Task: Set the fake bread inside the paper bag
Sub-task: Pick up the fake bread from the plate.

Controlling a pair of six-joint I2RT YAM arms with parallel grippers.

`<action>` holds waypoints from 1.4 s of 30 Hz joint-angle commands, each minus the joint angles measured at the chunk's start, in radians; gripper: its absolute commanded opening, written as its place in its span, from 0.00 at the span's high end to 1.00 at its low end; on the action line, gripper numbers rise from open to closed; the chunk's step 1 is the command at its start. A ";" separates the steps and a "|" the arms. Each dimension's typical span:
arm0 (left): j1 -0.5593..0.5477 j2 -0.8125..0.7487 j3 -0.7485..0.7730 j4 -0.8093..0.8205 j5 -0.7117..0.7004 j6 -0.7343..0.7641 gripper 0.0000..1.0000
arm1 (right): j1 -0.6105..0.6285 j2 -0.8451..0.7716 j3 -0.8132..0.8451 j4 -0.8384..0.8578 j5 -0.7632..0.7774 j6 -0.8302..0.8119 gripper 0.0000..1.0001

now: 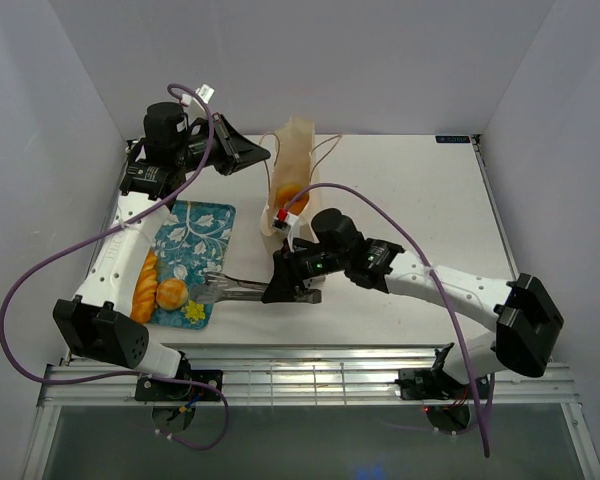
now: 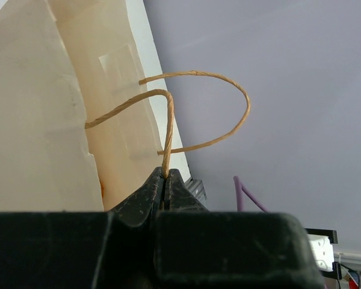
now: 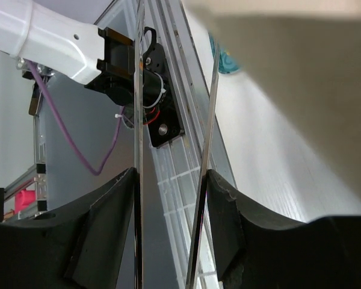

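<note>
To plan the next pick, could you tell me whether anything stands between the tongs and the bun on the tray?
Nothing visible does: the metal tongs in the right gripper point at the round bun, with only bare teal tray between.

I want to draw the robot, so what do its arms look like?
The left arm and right arm are white tubes with chunky black joints. A purple cable loops along each. The left gripper and right gripper are black, with pointed fingers.

Matt paper bag (image 1: 298, 140), glossy fake bread (image 1: 145, 285), seemingly metal tongs (image 1: 235, 290)
</note>
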 commanded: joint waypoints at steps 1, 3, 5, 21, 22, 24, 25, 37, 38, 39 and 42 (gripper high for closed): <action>0.002 -0.044 0.045 -0.030 -0.010 0.023 1.00 | 0.027 0.045 0.066 0.110 0.041 -0.005 0.44; 0.004 -0.037 0.054 -0.038 -0.008 0.026 1.00 | 0.036 0.091 0.066 0.142 0.041 0.006 0.44; 0.004 -0.034 0.064 -0.044 -0.010 0.032 1.00 | 0.053 0.140 0.069 0.171 0.038 0.027 0.44; 0.005 0.084 0.176 -0.069 -0.117 0.095 1.00 | 0.177 0.056 0.097 0.056 0.279 -0.040 0.46; 0.007 0.099 0.218 -0.067 -0.111 0.095 1.00 | 0.188 0.027 0.087 0.055 0.290 -0.039 0.46; 0.007 0.139 0.259 -0.070 -0.099 0.093 1.00 | 0.191 -0.009 0.057 0.055 0.308 -0.033 0.46; 0.010 0.150 0.293 -0.072 -0.102 0.092 1.00 | 0.191 -0.035 0.029 0.055 0.311 -0.028 0.46; 0.037 0.289 0.431 -0.081 -0.037 0.078 1.00 | 0.194 0.113 0.054 0.116 0.288 -0.023 0.46; 0.051 0.291 0.434 -0.081 -0.036 0.076 1.00 | 0.196 0.129 0.072 0.124 0.281 -0.023 0.46; 0.059 0.292 0.437 -0.082 -0.034 0.076 1.00 | 0.196 0.146 0.081 0.130 0.279 -0.026 0.46; 0.083 0.292 0.451 -0.090 -0.025 0.076 1.00 | 0.197 0.212 0.126 0.135 0.264 -0.028 0.46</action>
